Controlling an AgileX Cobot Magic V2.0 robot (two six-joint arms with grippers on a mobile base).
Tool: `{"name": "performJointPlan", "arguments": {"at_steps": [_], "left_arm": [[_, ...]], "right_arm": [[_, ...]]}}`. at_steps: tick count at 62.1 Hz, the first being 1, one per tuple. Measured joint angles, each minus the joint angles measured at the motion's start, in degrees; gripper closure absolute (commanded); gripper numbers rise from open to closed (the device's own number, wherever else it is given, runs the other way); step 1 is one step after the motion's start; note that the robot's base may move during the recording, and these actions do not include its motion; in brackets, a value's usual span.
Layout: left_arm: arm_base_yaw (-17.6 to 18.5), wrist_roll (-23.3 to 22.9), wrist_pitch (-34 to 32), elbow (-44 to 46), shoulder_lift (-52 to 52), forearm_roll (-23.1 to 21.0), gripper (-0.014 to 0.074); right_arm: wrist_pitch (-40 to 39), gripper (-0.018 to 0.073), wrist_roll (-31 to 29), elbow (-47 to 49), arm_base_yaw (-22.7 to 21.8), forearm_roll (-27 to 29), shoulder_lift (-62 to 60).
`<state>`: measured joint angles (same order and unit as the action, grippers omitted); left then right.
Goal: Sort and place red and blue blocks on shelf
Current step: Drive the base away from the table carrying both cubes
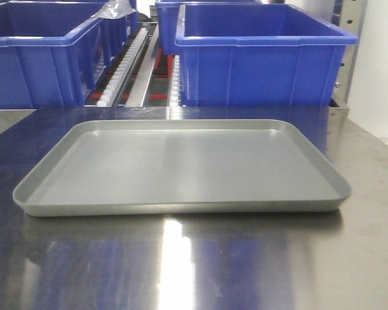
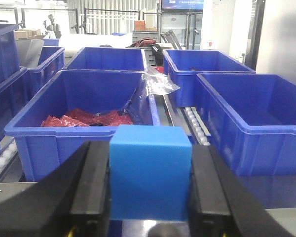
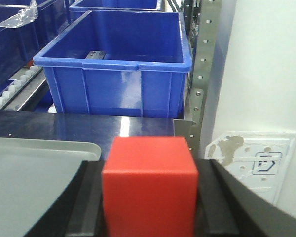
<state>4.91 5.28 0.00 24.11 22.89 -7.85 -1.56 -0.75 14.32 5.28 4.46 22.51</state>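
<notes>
One steel shelf (image 3: 203,64) fills the back, its roller tracks (image 1: 132,58) running toward 12 o'clock. In front of it lies one steel bench (image 1: 194,265).

Blue bins (image 1: 258,64) sit on the shelf. The front view shows two across its front edge, with parts of others behind. The left wrist view shows four in two lanes, and more cut off at 9 o'clock.

One grey tray (image 1: 181,168) lies flat mid-bench.

There are two blocks, and neither appears in the front view. The blue block (image 2: 150,177) sits at 6 o'clock in the left wrist view, pinched on both sides by the left end effector (image 2: 149,168). The red block (image 3: 148,192) sits at 6 o'clock in the right wrist view, clamped the same way by the right end effector (image 3: 149,173). The tray corner is at its 9 o'clock and the shelf upright at 1 o'clock.

Only the left wrist view shows red packets (image 2: 84,118) in the near-left bin. Only the right wrist view shows a white wall plate (image 3: 256,163) at 3 o'clock.
</notes>
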Motion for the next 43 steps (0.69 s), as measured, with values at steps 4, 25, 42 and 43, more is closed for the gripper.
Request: {"name": "performJointPlan", "arguments": {"at_steps": [4, 25, 42, 43], "left_arm": [[0.0, 0.0, 0.0, 0.0, 0.0, 0.0, 0.0473], [0.0, 0.0, 0.0, -0.13, 0.0, 0.0, 0.0473], [0.0, 0.0, 0.0, -0.17, 0.0, 0.0, 0.0473], [0.0, 0.0, 0.0, -0.17, 0.0, 0.0, 0.0473]], "right_arm": [[0.0, 0.0508, 0.0, 0.0, 0.0, 0.0, 0.0], [0.0, 0.0508, 0.0, 0.0, 0.0, 0.0, 0.0], [0.0, 0.0508, 0.0, 0.0, 0.0, 0.0, 0.0], [0.0, 0.0508, 0.0, 0.0, 0.0, 0.0, 0.0]]}}
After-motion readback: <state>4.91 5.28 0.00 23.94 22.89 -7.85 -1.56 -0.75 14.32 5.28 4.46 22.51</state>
